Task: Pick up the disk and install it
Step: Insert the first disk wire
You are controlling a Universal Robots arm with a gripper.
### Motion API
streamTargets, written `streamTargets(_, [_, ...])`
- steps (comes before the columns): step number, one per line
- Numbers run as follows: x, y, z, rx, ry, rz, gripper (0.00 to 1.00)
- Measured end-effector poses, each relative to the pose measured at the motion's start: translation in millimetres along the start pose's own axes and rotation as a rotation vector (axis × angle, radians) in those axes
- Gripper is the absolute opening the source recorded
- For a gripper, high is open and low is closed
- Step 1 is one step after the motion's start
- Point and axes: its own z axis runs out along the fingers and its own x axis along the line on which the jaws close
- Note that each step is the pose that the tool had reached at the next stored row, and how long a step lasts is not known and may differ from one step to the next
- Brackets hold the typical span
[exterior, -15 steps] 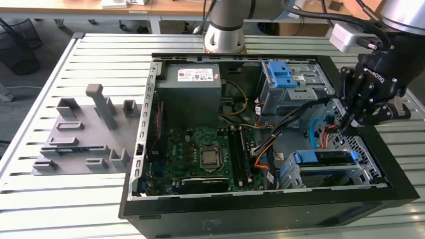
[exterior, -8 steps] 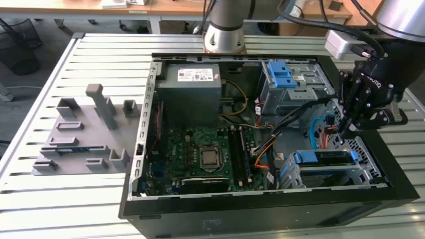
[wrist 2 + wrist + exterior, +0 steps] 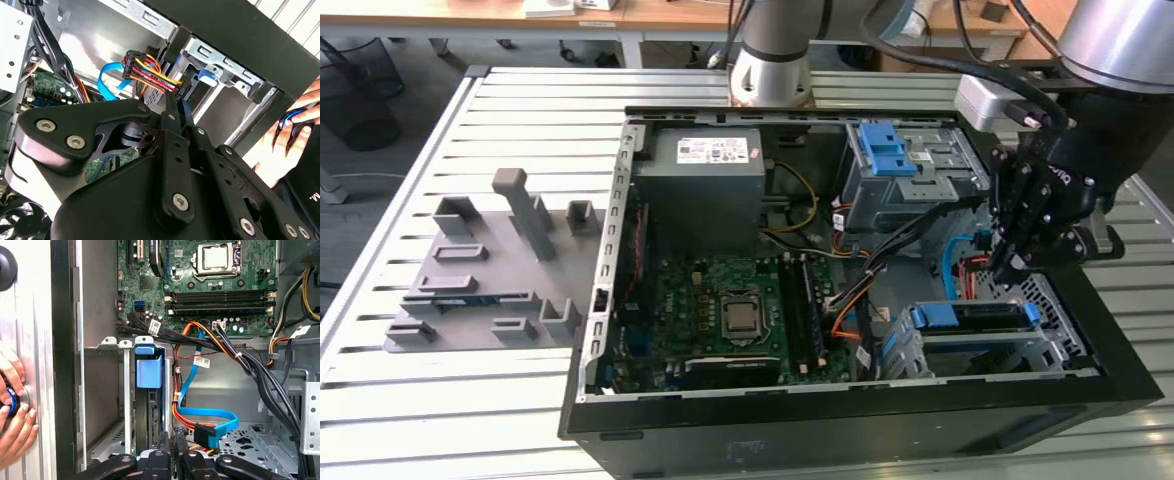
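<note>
Listing what you have in front of you, item by item.

- Disk point(image 3: 967, 318): it sits edge-up in the grey drive cage point(image 3: 1067, 345) at the corner of the open computer case point(image 3: 854, 420), so by the look of it the slotting-in is largely done. In the first wrist view its blue plastic carrier tab point(image 3: 149, 371) is smooth and box-shaped, and the dark edge of the drive runs below it between the cage's thin sheet-metal rails.
- Gripper point(image 3: 1007, 275): black, jointed linkage with bright rivets. It hangs just above the cage, on the cable side of the disk and apart from it. In both wrist views the narrow fingers point(image 3: 172, 112) lie nearly closed with a narrow gap between them.
- Blue data cable point(image 3: 207, 416): a flat, glossy ribbon looped beside the cage. You will find it ending in a blue plug near the fingertips.
- Power leads point(image 3: 150, 72): a bundle of red, yellow and black wires entering a black plug, directly ahead of the fingers.
- Motherboard point(image 3: 734, 310): green, lying flat on the case floor, with a silver processor in its square socket.
- Power supply point(image 3: 707, 165): a grey box with a white sticker, in the far corner.
- Grey moulded fixture point(image 3: 487, 270): matte with upright posts. It stands beside the case on the slatted metal tabletop point(image 3: 400, 420).
- A person's hand point(image 3: 12, 405): it is over the slatted tabletop, apart from the case, and holds a small blue-and-black object.
</note>
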Motion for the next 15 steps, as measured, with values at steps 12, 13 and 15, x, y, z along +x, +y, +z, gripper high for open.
streamTargets(12, [11.6,4.9,7.6,0.0042,-0.0309,0.002,0.16])
streamTargets(13, [12.3,6.2,8.0,0.0060,-0.0326,0.002,0.16])
streamTargets(15, [13.0,8.4,8.9,0.0096,-0.0342,0.002,0.16])
